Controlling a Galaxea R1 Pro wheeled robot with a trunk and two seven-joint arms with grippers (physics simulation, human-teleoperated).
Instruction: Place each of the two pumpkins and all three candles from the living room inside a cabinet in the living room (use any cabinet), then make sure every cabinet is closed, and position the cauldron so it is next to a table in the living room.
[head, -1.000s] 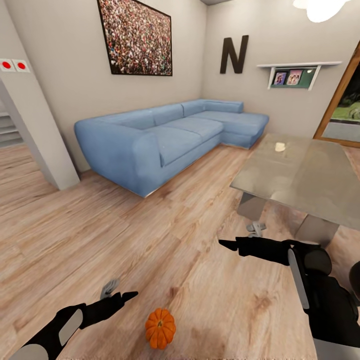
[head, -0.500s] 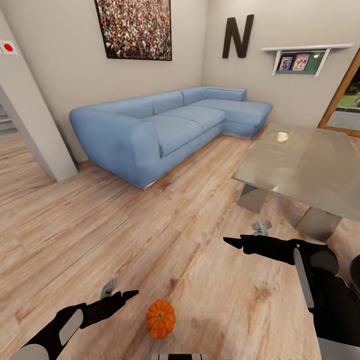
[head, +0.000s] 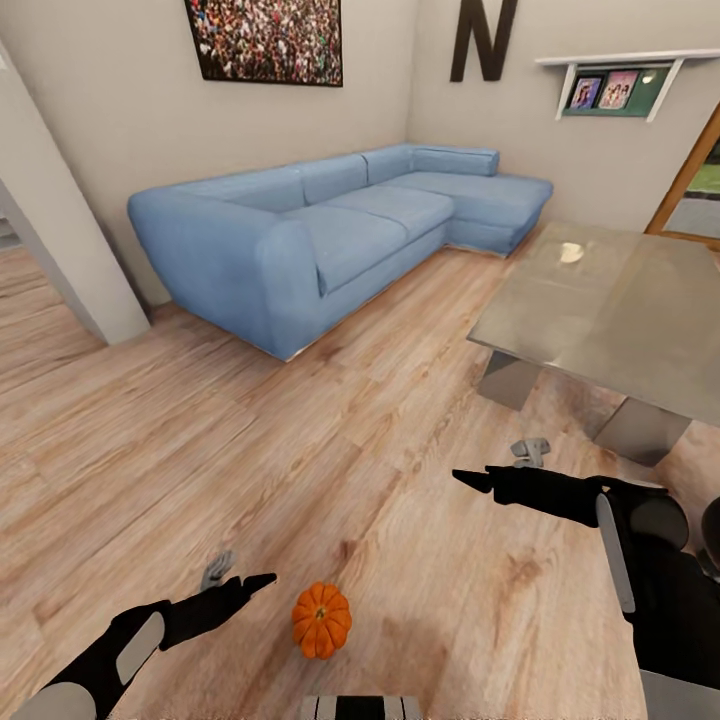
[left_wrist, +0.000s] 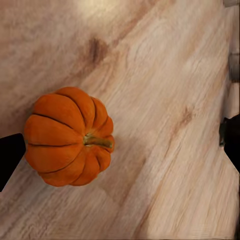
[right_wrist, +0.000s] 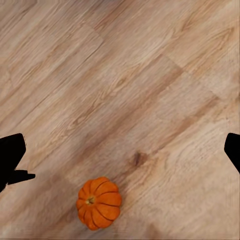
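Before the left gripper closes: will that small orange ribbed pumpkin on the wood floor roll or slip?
The small orange ribbed pumpkin looks squat and round, sitting stem-up on the bare wood floor, so a nudge would probably not roll it. Its smooth curved ribs may let the left gripper slide off unless the fingers close across its widest part. It looks rigid, unlikely to deform.

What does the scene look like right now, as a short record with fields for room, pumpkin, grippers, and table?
room: living room, wood floor, blue sofa along the wall
pumpkin: one pumpkin on the floor, upright, stem up, untouched
left gripper: left gripper beside the pumpkin, apart from it, open, empty
right gripper: right gripper farther off above the floor, open, empty
table: glass-topped table ahead on the robot's right, a small pale item on it
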